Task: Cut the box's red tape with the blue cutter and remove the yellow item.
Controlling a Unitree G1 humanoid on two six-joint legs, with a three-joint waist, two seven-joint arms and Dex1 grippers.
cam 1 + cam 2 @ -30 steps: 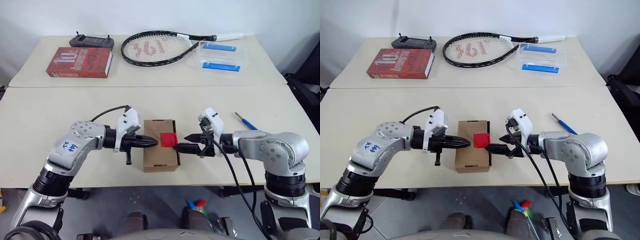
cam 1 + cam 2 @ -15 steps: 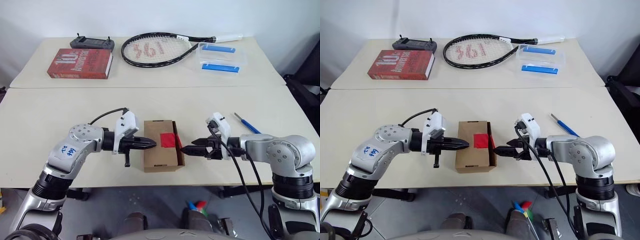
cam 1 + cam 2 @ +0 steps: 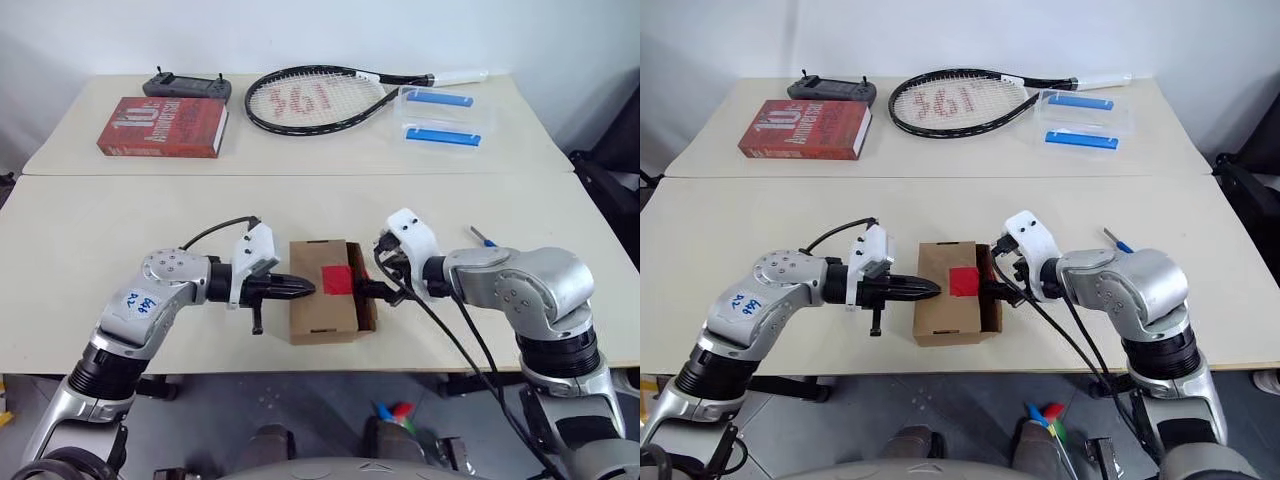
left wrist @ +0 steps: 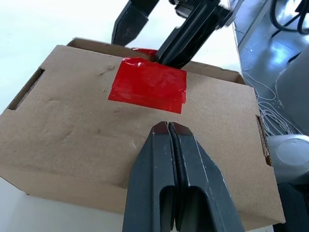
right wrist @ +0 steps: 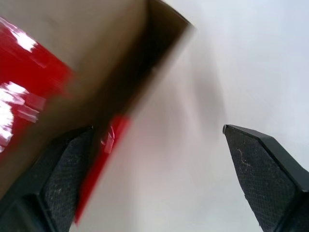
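The brown box lies near the table's front edge, with the red tape on its top. My left gripper is shut and empty, its tips resting on the box top just left of the red tape. My right gripper is open at the box's right edge, where the flap stands slightly raised over a dark gap. The blue cutter lies on the table behind my right arm, mostly hidden. The yellow item is hidden.
At the back of the table lie a red book, a black controller, a tennis racket and clear containers with blue strips. A black cable hangs from my right wrist over the front edge.
My right wrist has rolled and swung in, and its open gripper now sits tight against the box's right edge. The left gripper has stayed shut on the box top.
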